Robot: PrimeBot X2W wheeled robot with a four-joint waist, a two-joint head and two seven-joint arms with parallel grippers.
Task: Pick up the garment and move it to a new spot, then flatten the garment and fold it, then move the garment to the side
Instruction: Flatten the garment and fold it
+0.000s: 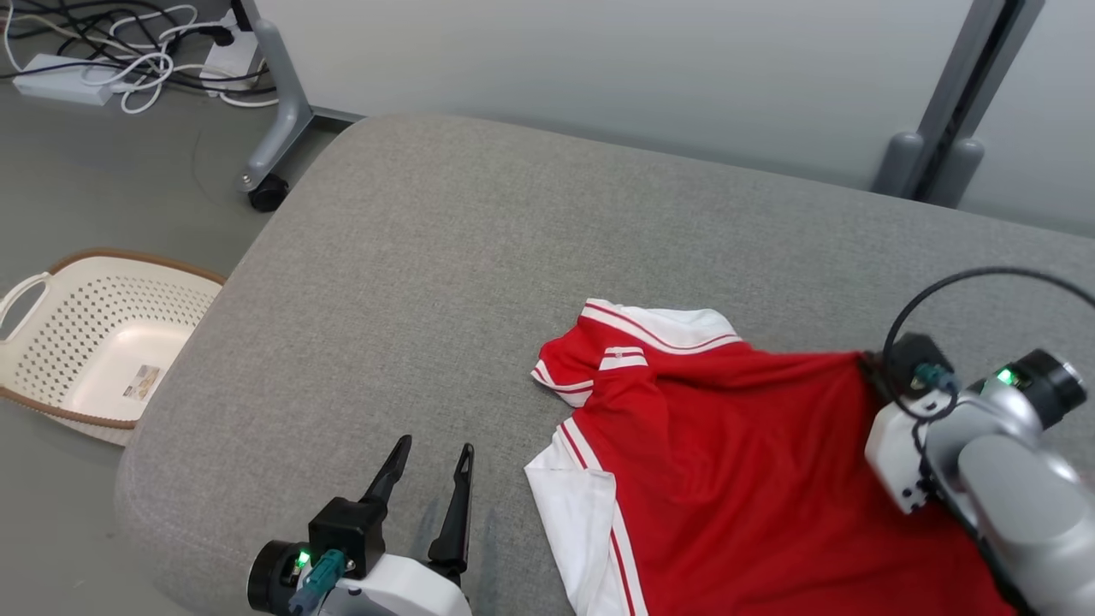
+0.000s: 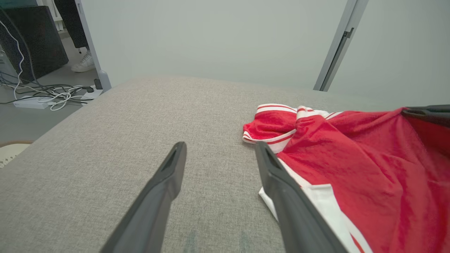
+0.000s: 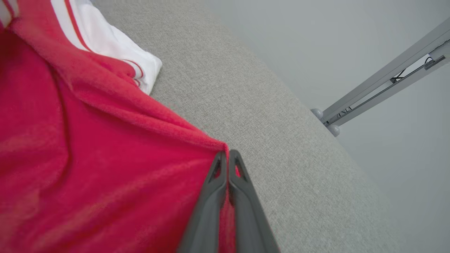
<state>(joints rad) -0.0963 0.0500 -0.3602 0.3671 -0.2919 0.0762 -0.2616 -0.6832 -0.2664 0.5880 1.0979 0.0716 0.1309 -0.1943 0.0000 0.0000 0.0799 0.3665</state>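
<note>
Right claw (image 3: 228,154) is pinched tight on a red edge of the red-and-white garment (image 1: 727,453), which lies rumpled on the grey table (image 1: 411,257). Left claw (image 1: 432,447) is spread wide and empty, just left of the garment. White basket (image 1: 94,342) is further left, on the floor.
</note>
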